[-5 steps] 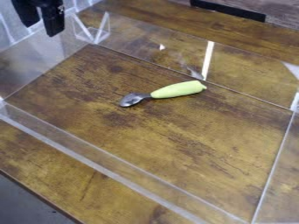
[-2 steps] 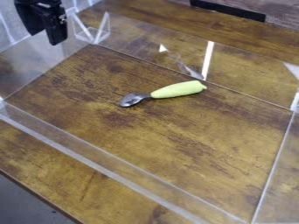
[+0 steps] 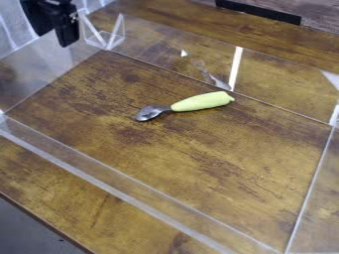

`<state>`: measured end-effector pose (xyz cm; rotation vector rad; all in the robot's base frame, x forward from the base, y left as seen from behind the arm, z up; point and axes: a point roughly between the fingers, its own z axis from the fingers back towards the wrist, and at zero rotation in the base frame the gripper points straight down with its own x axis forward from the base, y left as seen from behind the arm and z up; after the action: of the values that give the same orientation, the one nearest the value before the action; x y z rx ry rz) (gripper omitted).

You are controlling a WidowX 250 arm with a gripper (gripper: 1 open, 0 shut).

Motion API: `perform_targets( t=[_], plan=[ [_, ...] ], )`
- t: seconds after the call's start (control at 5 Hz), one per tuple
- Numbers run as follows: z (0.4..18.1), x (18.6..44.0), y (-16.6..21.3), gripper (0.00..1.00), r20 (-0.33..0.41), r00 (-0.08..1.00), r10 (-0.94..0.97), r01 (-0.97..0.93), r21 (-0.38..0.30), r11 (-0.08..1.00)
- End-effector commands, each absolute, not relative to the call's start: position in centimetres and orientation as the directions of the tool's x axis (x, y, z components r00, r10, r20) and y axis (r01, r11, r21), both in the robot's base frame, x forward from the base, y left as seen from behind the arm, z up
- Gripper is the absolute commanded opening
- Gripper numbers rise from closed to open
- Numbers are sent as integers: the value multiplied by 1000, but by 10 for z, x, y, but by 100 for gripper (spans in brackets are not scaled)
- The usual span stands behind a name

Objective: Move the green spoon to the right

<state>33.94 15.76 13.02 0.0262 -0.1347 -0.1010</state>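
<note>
The green spoon (image 3: pixel 187 104) lies flat near the middle of the wooden table, its yellow-green handle pointing up and right and its small silver bowl at the lower left end. My gripper (image 3: pixel 61 38) hangs at the top left corner of the view, well away from the spoon and above the table. Its dark fingers point downward; they look parted with nothing between them, though the upper part is cut off by the frame edge.
A clear acrylic wall (image 3: pixel 159 198) rings the wooden table (image 3: pixel 225 159), low along the front and taller at the back (image 3: pixel 236 69) and right (image 3: pixel 328 149). Clear panels also stand beside the gripper at the top left.
The gripper shifted only slightly at the top left corner. The spoon has not moved.
</note>
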Motion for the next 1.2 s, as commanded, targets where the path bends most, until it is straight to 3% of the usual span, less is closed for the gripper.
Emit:
perform_targets(
  t=[0.0,0.6,1.0],
  plan=[
    [154,344,163,100,180,983,-40,29,63,998],
    [158,372,148,100,189,955,-229,223,50,974],
    [153,362,151,100,122,959,-254,257,-8,966]
  ],
)
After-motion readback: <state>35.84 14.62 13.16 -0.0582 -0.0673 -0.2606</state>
